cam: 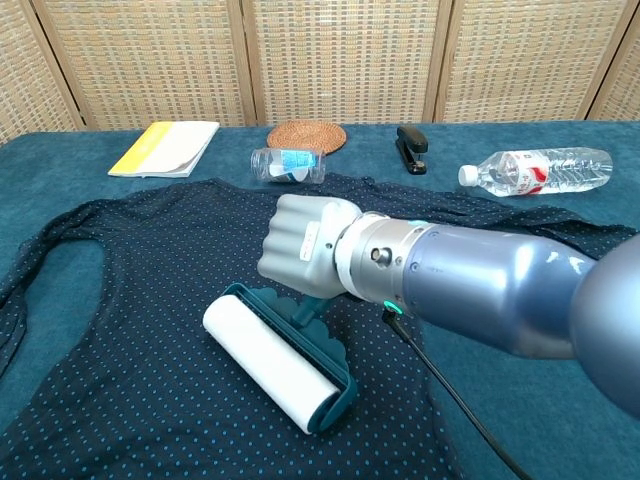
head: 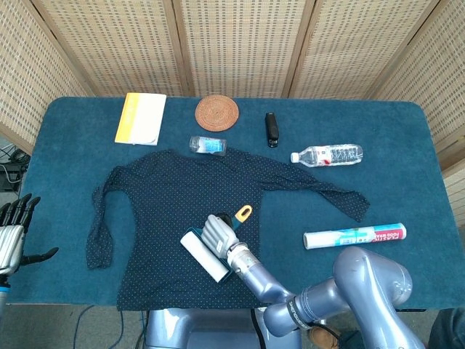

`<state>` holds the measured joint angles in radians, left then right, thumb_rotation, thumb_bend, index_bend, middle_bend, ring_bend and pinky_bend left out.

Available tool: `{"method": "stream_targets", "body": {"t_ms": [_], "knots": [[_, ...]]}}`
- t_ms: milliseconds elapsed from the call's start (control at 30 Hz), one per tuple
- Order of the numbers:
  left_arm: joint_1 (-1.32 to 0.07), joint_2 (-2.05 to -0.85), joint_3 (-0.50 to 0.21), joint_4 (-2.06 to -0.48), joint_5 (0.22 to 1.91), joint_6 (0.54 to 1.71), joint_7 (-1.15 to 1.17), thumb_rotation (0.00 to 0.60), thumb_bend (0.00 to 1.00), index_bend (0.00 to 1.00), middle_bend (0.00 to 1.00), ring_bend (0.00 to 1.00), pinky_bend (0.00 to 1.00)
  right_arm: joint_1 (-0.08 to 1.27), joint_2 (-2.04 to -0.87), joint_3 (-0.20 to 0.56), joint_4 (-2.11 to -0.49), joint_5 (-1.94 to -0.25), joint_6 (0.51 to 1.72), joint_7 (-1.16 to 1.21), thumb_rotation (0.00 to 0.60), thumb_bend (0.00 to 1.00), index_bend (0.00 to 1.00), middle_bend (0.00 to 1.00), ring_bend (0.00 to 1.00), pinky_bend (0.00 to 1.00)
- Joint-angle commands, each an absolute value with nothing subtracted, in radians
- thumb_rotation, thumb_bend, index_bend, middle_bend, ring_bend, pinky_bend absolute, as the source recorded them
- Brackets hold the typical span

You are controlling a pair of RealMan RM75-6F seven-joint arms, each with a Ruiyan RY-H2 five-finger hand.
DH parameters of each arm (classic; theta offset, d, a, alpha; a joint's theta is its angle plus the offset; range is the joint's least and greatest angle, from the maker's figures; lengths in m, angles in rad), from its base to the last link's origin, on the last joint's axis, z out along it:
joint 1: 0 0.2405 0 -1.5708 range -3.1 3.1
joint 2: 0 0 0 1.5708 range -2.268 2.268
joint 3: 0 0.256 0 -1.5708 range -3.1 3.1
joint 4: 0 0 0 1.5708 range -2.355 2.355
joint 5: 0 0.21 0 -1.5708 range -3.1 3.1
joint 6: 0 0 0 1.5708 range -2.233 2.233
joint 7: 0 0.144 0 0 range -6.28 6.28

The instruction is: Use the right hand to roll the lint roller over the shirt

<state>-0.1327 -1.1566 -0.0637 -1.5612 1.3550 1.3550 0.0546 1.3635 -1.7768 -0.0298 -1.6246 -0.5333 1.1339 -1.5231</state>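
1. Woven cane screens stand behind a table covered in dark teal cloth, and everything in the scene lies on that cloth.

2. Spread flat across the middle is the shirt, dark navy with fine light dots, sleeves thrown out to either side and its hem toward the robot. It lies fairly smooth, with some bunching along the sleeves.

3. Across the shirt's lower part reaches the right arm, with the right hand closed in a fist around the teal handle of the lint roller. The yellow handle tip shows past the hand in the head view.

4. The white drum of the roller rests on the fabric near the hem, a little right of the shirt's centre line, lying slantwise in its teal frame. I judge the rolling is under way, with the drum in contact and low on the body. No lint is visible, so cleaned areas cannot be told. The left half, the chest and both sleeves would presumably need passes.

5. The left hand hangs at the table's left edge, empty with fingers apart.

6. Smaller things lie beyond the shirt: a yellow notebook, a round woven coaster, a water bottle, a tube and a black stapler.
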Motion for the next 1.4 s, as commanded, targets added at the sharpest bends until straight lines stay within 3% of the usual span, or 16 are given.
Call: {"method": "stream_targets", "body": {"t_ms": [33, 800, 1400], "knots": [[-0.133, -1.156, -0.064, -1.560, 1.354, 1.355, 0.053, 0.600, 0.00, 0.00, 0.00, 0.00, 0.00, 1.361, -1.772, -0.045, -1.605, -0.542, 1.145, -1.534, 0.600, 0.68, 0.72, 1.00, 1.00, 1.00], [-0.144, -1.167, -0.065, -1.556, 1.341, 1.336, 0.073, 0.600, 0.00, 0.00, 0.00, 0.00, 0.00, 1.258, -1.648, -0.114, -1.296, -0.573, 1.065, -1.467, 0.600, 0.68, 0.71, 1.00, 1.00, 1.00], [-0.146, -1.170, -0.064, -1.550, 1.335, 1.331, 0.074, 0.600, 0.00, 0.00, 0.00, 0.00, 0.00, 1.292, -1.759, -0.082, -1.501, -0.623, 1.151, -1.639, 0.600, 0.68, 0.71, 1.00, 1.00, 1.00]]}}
